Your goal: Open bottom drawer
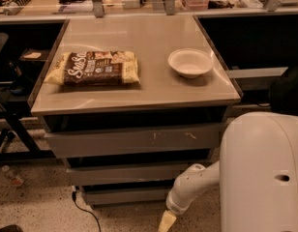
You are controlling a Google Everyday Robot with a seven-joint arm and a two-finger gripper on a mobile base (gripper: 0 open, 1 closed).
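The bottom drawer (125, 195) is the narrowest grey front, lowest of three under the tabletop, and it looks closed. Above it are the mid-sized front (125, 173) and the widest front (134, 140) with pale scratch marks. My white arm reaches down at the lower right. The gripper (166, 222) shows as a pale yellowish tip at the bottom edge of the camera view, just right of and below the bottom drawer front. Its end is cut off by the frame.
A brown snack bag (93, 68) and a white bowl (190, 62) lie on the tabletop (139, 88). A black cable (83, 209) runs on the speckled floor at the cabinet's left foot. Dark stands are at the left, and a cluttered shelf is behind.
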